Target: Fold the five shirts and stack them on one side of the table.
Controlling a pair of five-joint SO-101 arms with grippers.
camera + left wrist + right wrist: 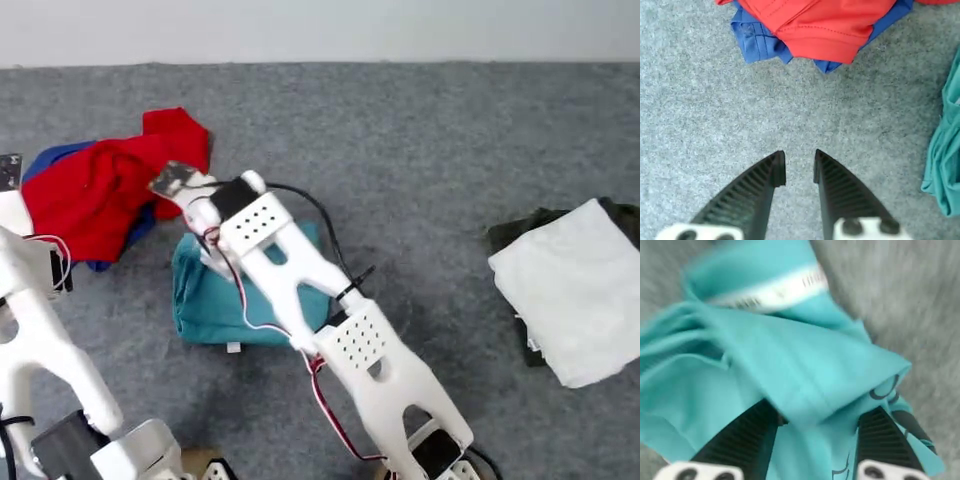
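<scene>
Right wrist view: the right gripper is seen with jaws spread astride a raised fold of the teal shirt, which is laid left of centre on the table. The fold should be pinched deeply before being drawn over, with edges kept aligned. The left gripper, jaws slightly parted, is held over bare table near the red shirt.

Teal shirt smooth cloth; table rough carpet.

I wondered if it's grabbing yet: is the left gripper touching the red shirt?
Apart. The left wrist view shows bare grey table between the left gripper and the red shirt.
</scene>
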